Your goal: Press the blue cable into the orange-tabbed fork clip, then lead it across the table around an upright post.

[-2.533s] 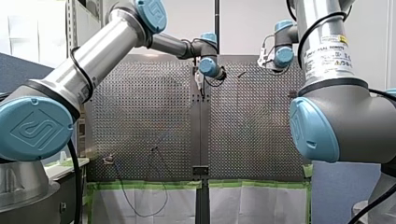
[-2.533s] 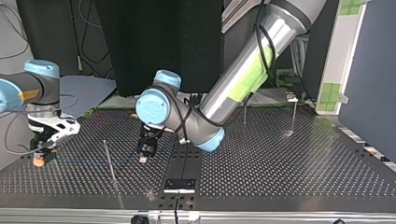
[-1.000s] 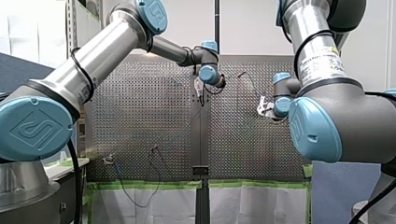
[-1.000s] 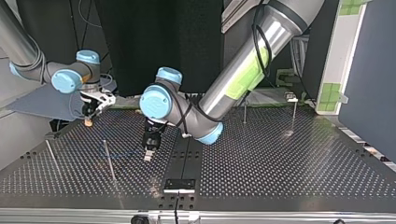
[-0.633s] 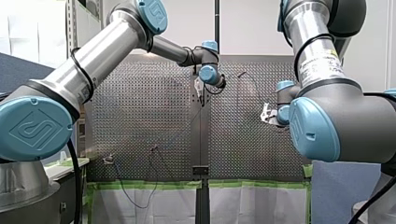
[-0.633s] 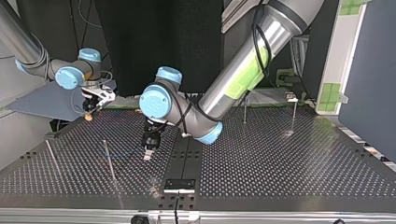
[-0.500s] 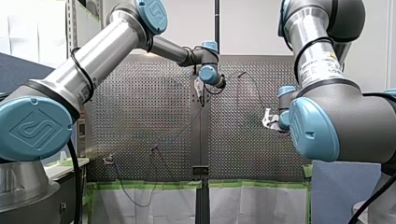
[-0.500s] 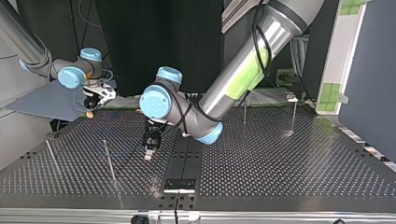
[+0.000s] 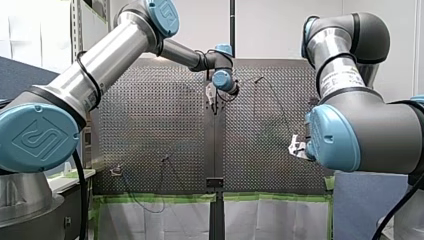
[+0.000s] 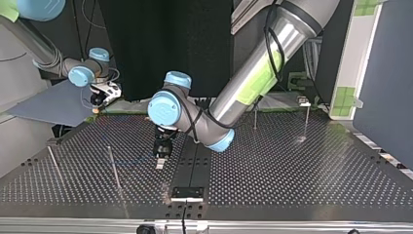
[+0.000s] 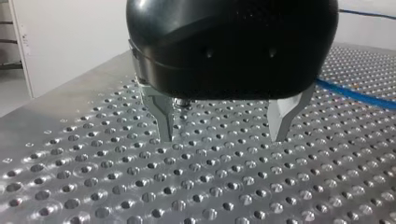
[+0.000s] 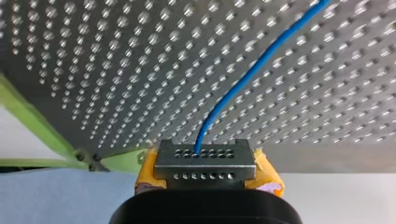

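The blue cable (image 12: pixel 252 70) is thin and lies in a soft curve over the perforated counter (image 12: pixel 116 70). My right hand (image 12: pixel 205 161) pinches its end beyond the counter's edge. My left hand (image 11: pixel 224 126) hovers low over the counter, fingers wide apart.

Opposed table (image 10: pixel 292 161) views, two wrist close-ups
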Available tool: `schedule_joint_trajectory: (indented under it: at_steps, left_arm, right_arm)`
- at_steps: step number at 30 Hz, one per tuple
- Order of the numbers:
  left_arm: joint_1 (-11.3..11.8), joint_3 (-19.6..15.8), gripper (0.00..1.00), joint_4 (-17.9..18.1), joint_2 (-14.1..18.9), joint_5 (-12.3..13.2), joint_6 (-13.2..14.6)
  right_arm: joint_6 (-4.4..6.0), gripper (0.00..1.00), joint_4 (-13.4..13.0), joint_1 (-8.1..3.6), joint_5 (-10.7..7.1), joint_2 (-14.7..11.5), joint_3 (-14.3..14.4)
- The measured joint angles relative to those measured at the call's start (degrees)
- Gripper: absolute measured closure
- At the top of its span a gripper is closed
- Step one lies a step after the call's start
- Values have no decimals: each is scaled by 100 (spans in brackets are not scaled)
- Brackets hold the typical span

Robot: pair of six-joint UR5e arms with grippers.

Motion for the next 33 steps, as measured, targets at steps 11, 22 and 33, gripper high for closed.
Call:
schedule_joint_trajectory:
  at_steps: [11,22,33]
  left_arm:
    - [12,-1,1,-40,2,-163,-4]
    - [-21,0,1,-239,7,-238,-17]
    - [-149,0,1,-784,8,-217,-494]
  right_arm:
    - [-512,100,-520,-406,64,584,-1]
    - [-949,100,-919,-748,-159,830,-61]
    - [-966,100,-1093,-728,-366,861,-90]
